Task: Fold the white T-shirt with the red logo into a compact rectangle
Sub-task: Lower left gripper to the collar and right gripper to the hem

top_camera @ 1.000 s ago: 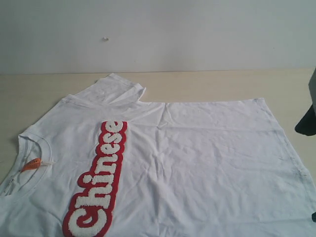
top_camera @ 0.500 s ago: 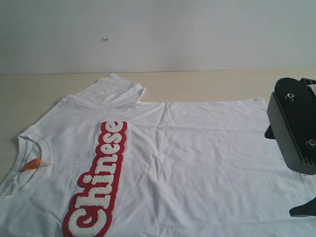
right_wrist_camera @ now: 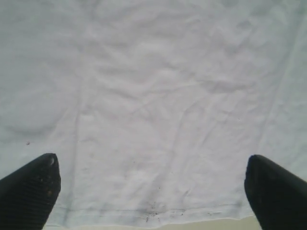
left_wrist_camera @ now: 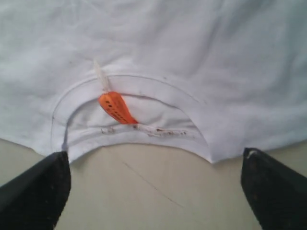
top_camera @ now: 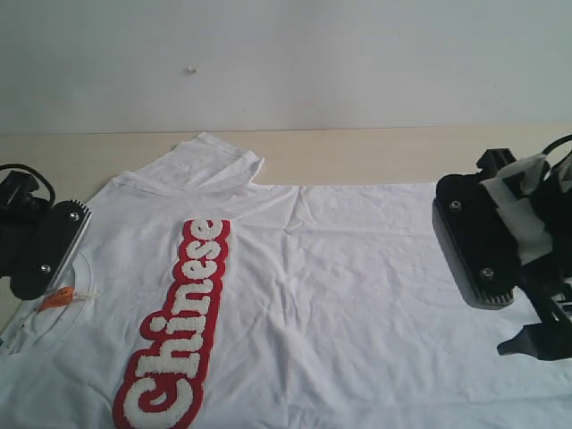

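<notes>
The white T-shirt lies spread flat on the table, collar to the left and hem to the right. The red logo runs down its chest. My left gripper hovers at the collar end; in the left wrist view it stands open over bare table just off the ribbed collar and the orange neck tag. My right gripper hangs over the hem end; in the right wrist view it is open above the hem. Neither holds cloth.
The far sleeve sticks out flat beyond the shirt's back edge. Bare beige table runs behind the shirt up to a plain white wall. The shirt's near part runs out of the exterior view.
The left gripper has come into view at the collar. The right gripper has moved further in from the right, over the hem end. The shirt has not moved.
</notes>
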Robot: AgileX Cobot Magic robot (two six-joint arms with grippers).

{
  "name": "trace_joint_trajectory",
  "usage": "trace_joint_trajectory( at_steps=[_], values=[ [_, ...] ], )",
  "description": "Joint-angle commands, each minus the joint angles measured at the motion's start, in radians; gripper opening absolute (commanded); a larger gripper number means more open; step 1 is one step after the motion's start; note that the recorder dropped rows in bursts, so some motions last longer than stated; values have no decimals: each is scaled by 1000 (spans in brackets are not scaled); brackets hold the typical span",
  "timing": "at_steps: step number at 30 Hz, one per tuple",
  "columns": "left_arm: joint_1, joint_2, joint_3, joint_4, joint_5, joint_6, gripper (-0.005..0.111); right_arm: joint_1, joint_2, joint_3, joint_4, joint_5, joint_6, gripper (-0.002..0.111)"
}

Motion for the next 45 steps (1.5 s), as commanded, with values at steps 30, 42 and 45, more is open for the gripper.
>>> trace_joint_trajectory(
  at_steps=[30, 42, 45],
  values=[
    [221, 299, -285, -608, -72, 200, 82, -249, 281, -72, 66, -163, -121, 105],
    [219, 300, -285, -586, -65, 197, 105, -247, 283, -72, 78, -178, -68, 105],
    [219, 300, -285, -508, -46, 197, 105, -247, 283, -72, 76, -218, -30, 105]
  ],
)
